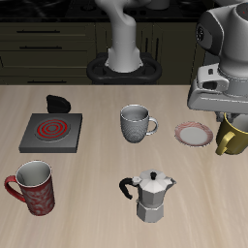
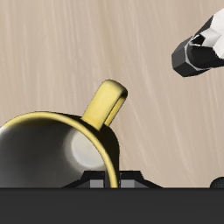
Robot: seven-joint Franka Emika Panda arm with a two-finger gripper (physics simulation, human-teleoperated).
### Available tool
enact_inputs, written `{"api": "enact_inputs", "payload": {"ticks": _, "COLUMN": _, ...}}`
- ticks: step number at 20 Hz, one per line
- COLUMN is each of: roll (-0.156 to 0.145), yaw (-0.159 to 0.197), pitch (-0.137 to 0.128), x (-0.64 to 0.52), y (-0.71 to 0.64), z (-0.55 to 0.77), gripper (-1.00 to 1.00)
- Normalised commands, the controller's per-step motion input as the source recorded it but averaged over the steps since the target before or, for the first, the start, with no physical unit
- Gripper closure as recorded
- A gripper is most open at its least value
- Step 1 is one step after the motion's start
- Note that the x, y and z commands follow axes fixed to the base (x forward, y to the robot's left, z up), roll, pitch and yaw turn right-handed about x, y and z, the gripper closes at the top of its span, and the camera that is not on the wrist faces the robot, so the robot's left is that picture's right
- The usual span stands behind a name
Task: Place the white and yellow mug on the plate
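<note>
The glossy olive-yellow mug with the pale inside and yellow loop handle (image 1: 232,135) was seen directly under the robot's grey two-finger gripper (image 1: 231,118), at the side of the table where the gripper head hung, close to that side's border of the exterior view. In the wrist view the mug's (image 2: 61,153) rim and loop handle were seen right against the gripper body, with bare wood behind them; part of the moka pot was seen apart from the handle. Whether the fingers were clamped on the mug's wall or merely set around it could not be told, and whether the mug was standing on the wood or lifted off it could not be told either.

Just beside the mug, toward the table's middle, the small round flat white plate with the thin pinkish-red rim ring (image 1: 194,134) was seen lying bare, its edge near the mug's side but not clearly touching it. Beyond the plate stood a grey-white patterned mug (image 1: 135,125), near it. Nearer the front edge stood a silver moka pot with a black handle (image 1: 151,195), with open wood between it and the plate. Well apart, across the table, lay a square grey burner with a red spiral (image 1: 51,131), and a red patterned mug (image 1: 32,187) stood close to the front edge.
</note>
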Motion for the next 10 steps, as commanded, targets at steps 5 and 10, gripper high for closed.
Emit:
{"api": "enact_inputs", "payload": {"ticks": 5, "roll": 0.038, "yaw": -0.046, "pitch": -0.028, "x": -0.39, "y": 0.16, "z": 0.02, "gripper": 1.0}}
{"api": "enact_inputs", "payload": {"ticks": 10, "roll": -0.009, "yaw": -0.013, "pitch": -0.072, "x": -0.47, "y": 0.07, "z": 0.12, "gripper": 1.0}}
